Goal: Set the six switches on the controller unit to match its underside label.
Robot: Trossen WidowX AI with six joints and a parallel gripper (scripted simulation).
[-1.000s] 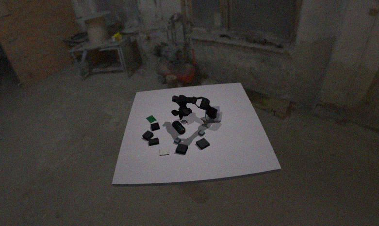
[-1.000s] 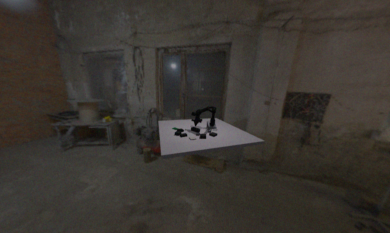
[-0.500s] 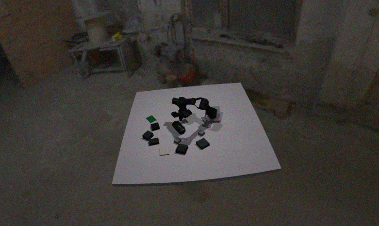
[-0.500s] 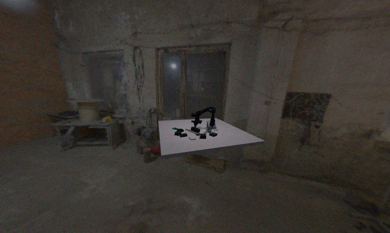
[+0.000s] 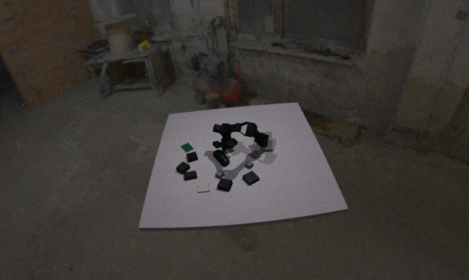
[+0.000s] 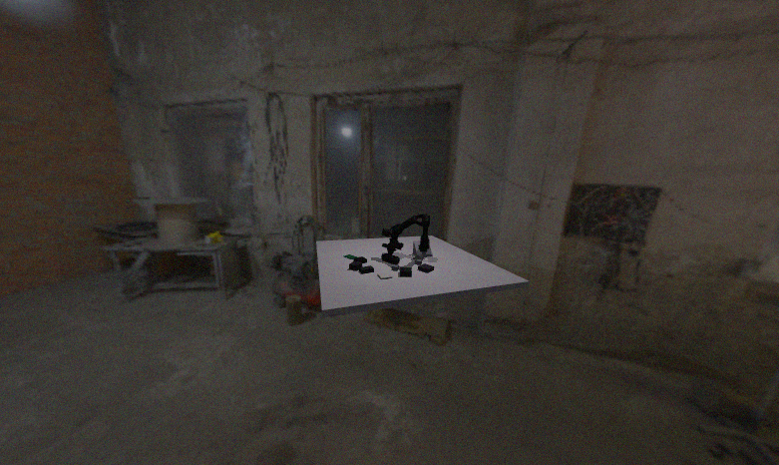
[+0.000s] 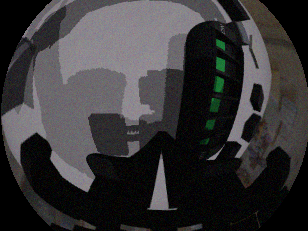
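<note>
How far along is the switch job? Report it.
Done: the controller unit sits with its switches facing up. In hand: the shut pincer is beside it, apparently working on settings. Left: matching the hidden label can't be confirmed; moving the pincer away remains.

The 6 switch numbers on the controller unit (image 5: 221, 158) (image 6: 390, 257) (image 7: 212, 74) are too small and dark to read at upper right of the wrist frame. Its underside label is hidden. In the exterior frame, its switches are too small to tell. Dark fingers cover the bench (image 7: 100, 54) along the wrist frame's bottom.
</note>
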